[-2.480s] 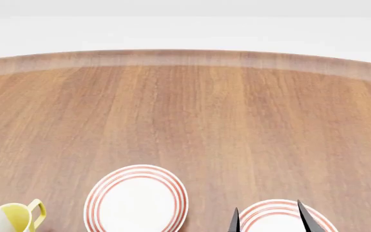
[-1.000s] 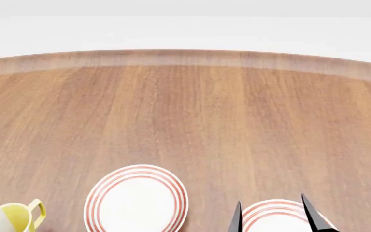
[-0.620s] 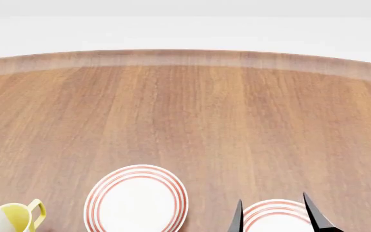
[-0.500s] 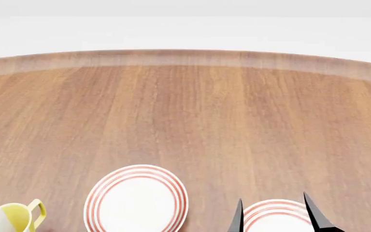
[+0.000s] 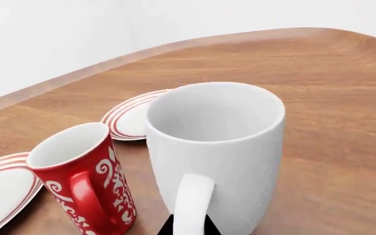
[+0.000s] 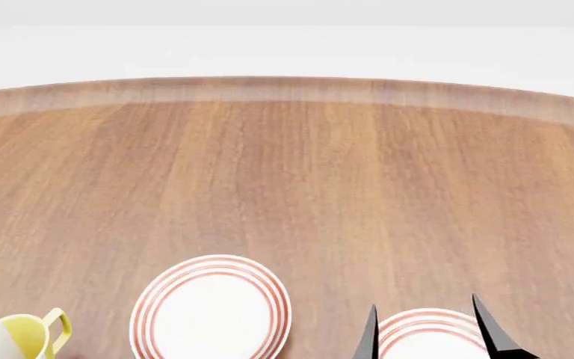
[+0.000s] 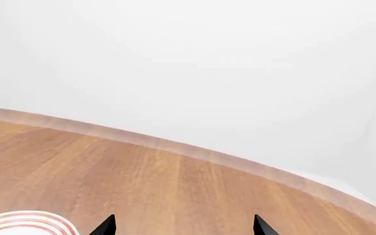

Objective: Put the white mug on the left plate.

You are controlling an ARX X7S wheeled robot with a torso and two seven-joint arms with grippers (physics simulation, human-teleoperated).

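**A:** What does the white mug look like?

**B:** Tall, plain, glossy and white all over. It stands upright on the wooden table, its open mouth up and its loop handle turned toward the left wrist camera. It cannot be seen from the head camera.

**A:** And the left plate?

**B:** Round and white, with thin red rings around its rim. It lies flat and bare. In the head view it sits at about seven o'clock, low and just left of centre.
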